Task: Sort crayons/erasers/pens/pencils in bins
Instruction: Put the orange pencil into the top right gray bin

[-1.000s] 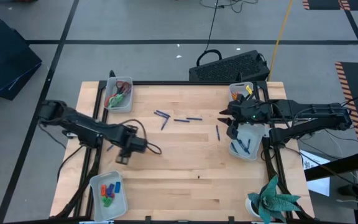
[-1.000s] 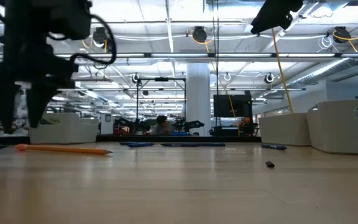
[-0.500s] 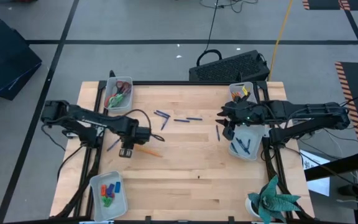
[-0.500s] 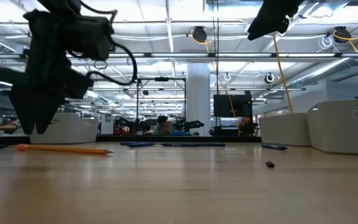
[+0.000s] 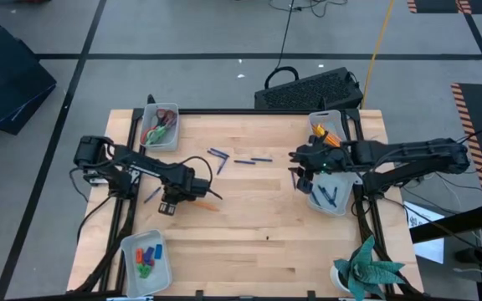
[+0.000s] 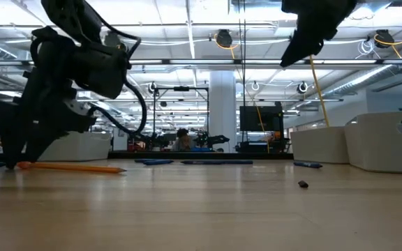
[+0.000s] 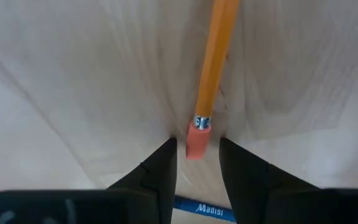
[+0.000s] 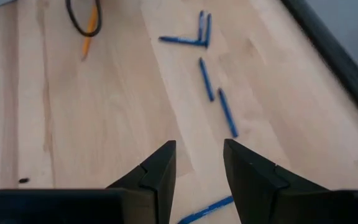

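An orange pencil (image 5: pixel 206 202) lies flat on the table, left of centre. My left gripper (image 7: pixel 196 142) is down at the table, open, with one finger on each side of the pencil's pink eraser end (image 7: pixel 197 140); narrow gaps show on both sides. In the low view, my left gripper (image 6: pixel 16 162) stands at the pencil's left end (image 6: pixel 24 165). My right gripper (image 5: pixel 296 165) hangs open above a blue pen (image 5: pixel 293 178) near the right bins. More blue pens (image 8: pixel 227 112) lie mid-table.
Four bins stand at the table's sides: far left with scissors (image 5: pixel 159 125), near left with crayons (image 5: pixel 146 255), far right with pencils (image 5: pixel 325 125), right with pens (image 5: pixel 329 192). A blue pen (image 7: pixel 201 210) lies close behind my left gripper. A small dark bit (image 6: pixel 302 184) lies on the table.
My left gripper has come down from above the table and tipped, and its open fingers now stand at the pencil's eraser end. My right gripper has shifted a little toward the table's left edge. The pencil has not moved.
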Available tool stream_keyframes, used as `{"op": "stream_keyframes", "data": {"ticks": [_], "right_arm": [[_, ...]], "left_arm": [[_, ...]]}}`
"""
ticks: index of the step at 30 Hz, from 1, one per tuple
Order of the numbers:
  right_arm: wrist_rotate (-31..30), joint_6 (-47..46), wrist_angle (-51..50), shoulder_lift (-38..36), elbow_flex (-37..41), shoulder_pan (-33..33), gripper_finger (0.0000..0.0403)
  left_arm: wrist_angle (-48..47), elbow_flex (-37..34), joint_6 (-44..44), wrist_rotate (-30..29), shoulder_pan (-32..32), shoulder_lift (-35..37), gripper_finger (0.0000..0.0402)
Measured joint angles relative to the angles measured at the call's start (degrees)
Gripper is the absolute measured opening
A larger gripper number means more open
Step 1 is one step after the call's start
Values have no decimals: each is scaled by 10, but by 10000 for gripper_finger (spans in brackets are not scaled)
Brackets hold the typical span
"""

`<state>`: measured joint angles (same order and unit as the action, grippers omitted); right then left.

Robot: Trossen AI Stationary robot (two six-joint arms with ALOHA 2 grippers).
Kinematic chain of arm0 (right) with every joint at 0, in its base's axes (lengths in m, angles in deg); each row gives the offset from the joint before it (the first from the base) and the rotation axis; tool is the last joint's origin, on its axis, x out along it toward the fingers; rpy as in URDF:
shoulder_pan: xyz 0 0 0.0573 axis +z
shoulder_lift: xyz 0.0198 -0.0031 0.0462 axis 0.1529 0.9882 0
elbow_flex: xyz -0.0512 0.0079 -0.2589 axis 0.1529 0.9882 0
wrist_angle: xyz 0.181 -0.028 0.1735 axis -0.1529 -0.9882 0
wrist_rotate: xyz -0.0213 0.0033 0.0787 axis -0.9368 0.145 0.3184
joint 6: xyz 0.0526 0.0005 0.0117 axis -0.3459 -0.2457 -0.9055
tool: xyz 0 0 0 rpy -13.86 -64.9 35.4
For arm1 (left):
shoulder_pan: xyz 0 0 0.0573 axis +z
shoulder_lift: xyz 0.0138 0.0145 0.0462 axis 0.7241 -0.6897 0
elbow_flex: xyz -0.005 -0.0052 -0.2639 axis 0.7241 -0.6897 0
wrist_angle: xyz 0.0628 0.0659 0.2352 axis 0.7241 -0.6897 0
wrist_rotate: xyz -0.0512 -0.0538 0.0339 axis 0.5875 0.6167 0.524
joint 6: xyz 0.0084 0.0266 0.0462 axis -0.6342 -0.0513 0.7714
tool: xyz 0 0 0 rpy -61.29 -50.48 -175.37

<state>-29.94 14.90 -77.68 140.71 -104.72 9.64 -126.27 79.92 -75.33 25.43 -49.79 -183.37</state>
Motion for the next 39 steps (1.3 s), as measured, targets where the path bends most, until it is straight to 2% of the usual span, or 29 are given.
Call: {"op": "stream_keyframes", "data": {"ticks": [5, 9, 14, 21, 24, 27, 31, 35, 39], "right_arm": [[9, 3, 8, -3, 10, 2, 125], [23, 9, -11, -8, 6, 3, 125], [24, 13, -99, -9, -44, 24, 125], [23, -2, -151, -9, -96, 48, 125], [17, -4, -168, -9, -110, 58, 125], [-9, -26, -199, -9, -136, 69, 125], [-26, -49, -248, -9, -185, 82, 125], [-74, -59, -236, -25, -188, 92, 127], [-102, -48, -125, -30, -135, 94, 144]], "left_arm": [[26, 0, 1, -5, -3, -5, 110], [45, -2, 7, -6, -10, -7, 66], [49, -2, 35, -11, -14, -10, 18], [16, 23, 16, -22, -15, -16, 22], [14, 63, 6, -16, -17, -3, 21], [-7, 100, -36, 10, -17, 13, 15], [16, 173, -100, 13, -17, 40, 16], [111, 248, -162, -1, -15, 57, 22], [280, 305, -203, -11, -5, 60, 17]]}}
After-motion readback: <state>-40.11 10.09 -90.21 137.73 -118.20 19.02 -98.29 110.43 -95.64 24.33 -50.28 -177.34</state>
